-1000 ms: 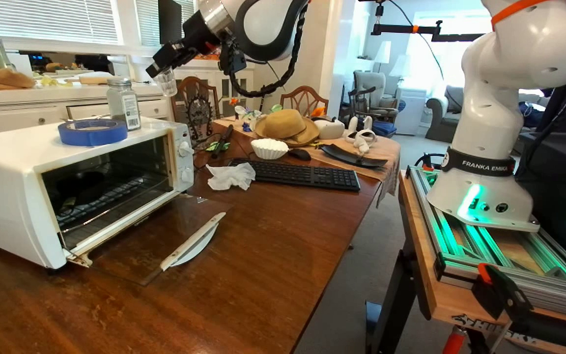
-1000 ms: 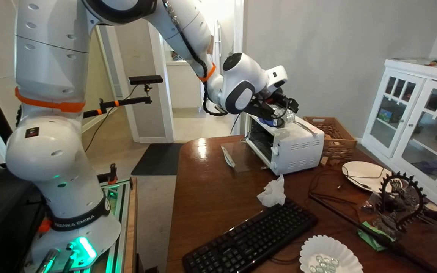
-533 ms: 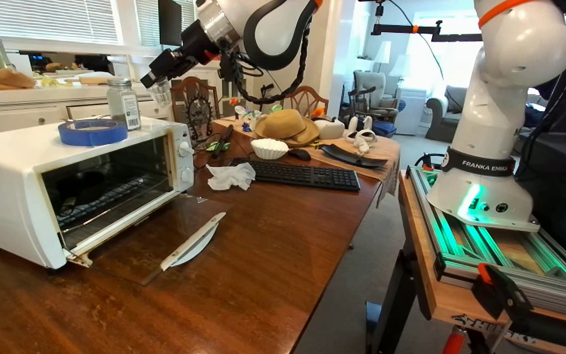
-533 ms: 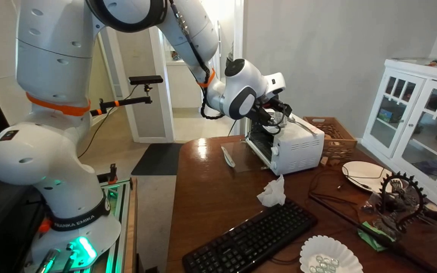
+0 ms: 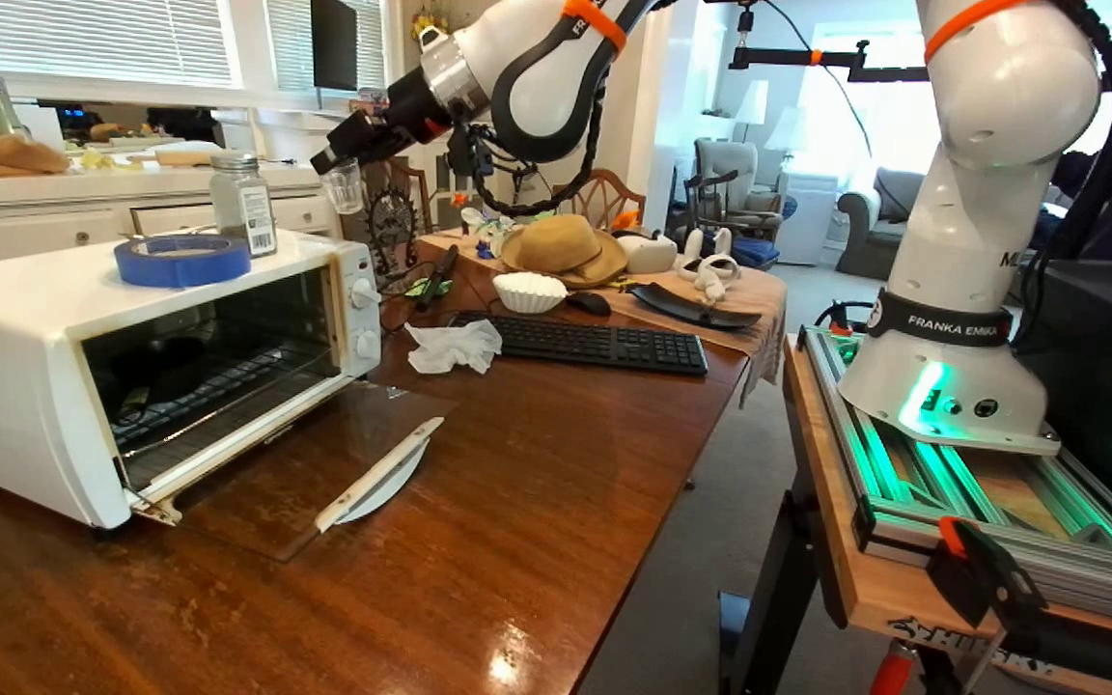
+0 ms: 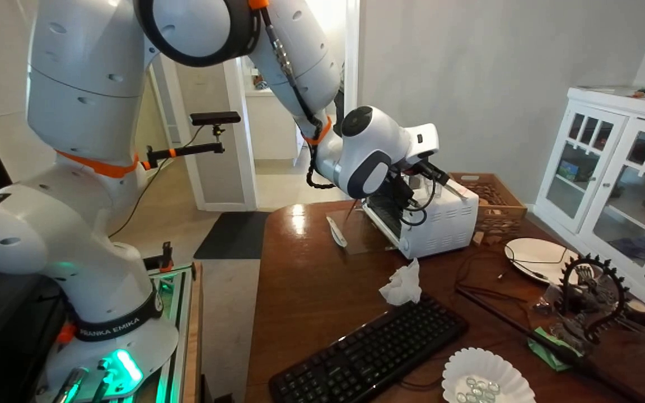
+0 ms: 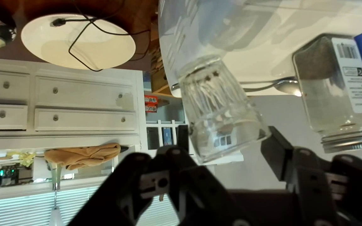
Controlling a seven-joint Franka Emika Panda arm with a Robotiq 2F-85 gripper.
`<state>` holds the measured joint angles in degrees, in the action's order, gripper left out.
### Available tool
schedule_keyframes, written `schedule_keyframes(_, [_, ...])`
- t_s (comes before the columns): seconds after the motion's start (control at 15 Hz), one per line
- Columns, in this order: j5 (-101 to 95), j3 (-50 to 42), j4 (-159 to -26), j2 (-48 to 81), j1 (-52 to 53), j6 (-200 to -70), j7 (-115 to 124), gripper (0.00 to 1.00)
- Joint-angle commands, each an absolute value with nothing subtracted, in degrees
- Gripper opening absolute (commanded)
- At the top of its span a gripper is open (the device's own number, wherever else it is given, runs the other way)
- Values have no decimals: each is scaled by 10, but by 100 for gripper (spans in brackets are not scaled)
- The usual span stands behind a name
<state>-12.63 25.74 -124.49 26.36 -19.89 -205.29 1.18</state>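
I've got the end effector closed on a clear glass, slightly tilted, in the air near the knob-side top edge of the toaster oven. Labeled jar stands on the oven top; blue tape roll beside it, close to front edge. Oven door open over the tabletop.

Clear glass tumbler: ribbed wall tapers toward the base; body tilts slightly, rim uppermost, held in mid-air near the rim by the gripper.
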Motion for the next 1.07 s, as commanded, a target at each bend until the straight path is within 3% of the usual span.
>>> schedule_keyframes(0.0, [-166,299,-1243,295,-244,-2107,43,35])
schedule_keyframes(1.0, [-166,336,-1231,368,-263,-2178,70,35])
